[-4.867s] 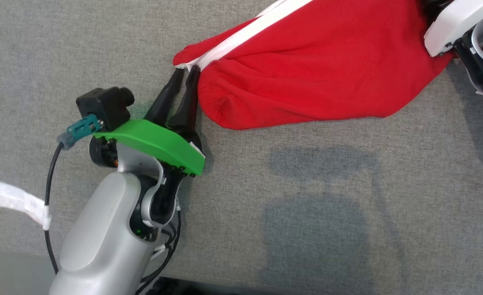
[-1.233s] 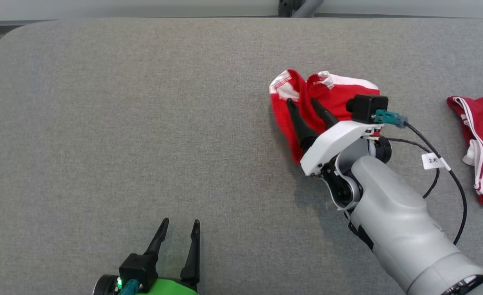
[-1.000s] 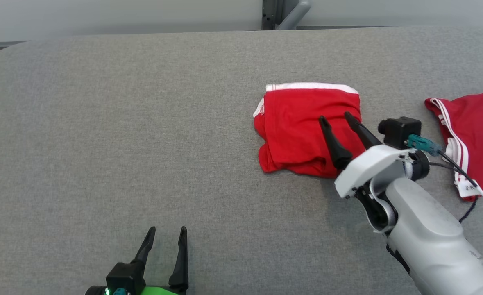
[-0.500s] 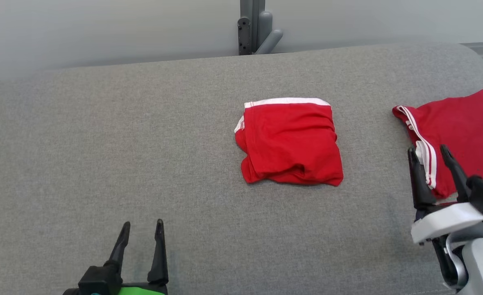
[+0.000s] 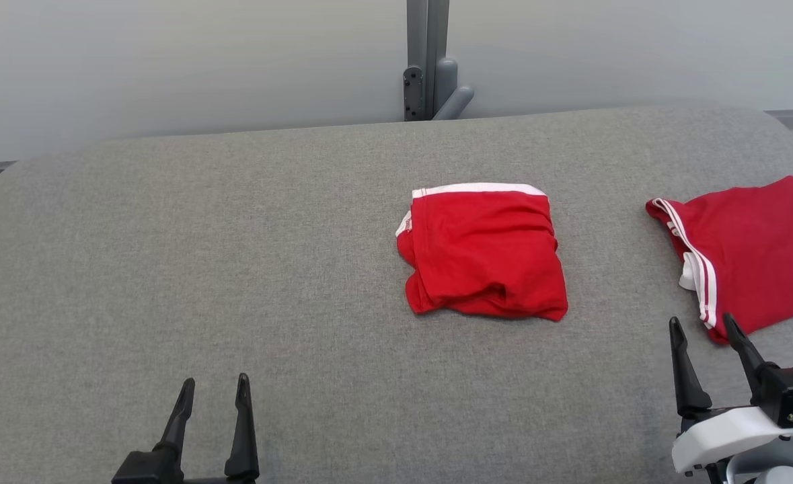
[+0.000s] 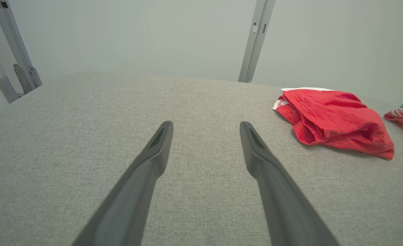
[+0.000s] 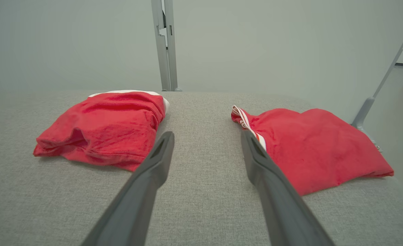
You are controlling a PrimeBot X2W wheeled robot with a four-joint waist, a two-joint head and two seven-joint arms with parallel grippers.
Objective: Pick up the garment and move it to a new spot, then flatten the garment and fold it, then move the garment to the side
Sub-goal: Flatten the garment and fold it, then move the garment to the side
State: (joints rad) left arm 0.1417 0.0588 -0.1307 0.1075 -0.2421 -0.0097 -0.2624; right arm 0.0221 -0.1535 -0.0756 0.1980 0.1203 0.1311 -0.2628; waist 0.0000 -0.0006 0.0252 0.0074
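At the left, a spread, empty left claw (image 5: 214, 380) low over the grey table (image 5: 235, 235). Right of middle, the folded red garment (image 5: 483, 249), lying flat, well apart from both claws — loose along the near hem, apt to spill open if pinched by one layer or dragged sideways. Further right, a spread, empty right claw (image 5: 700, 320), near a second red garment (image 5: 752, 249) — easily snagged by mistake.

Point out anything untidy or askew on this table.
The folded garment is sloppy: its near edge bulges in uneven layers and a white corner pokes out at its left. To its right, the second red garment lies rumpled and skewed.
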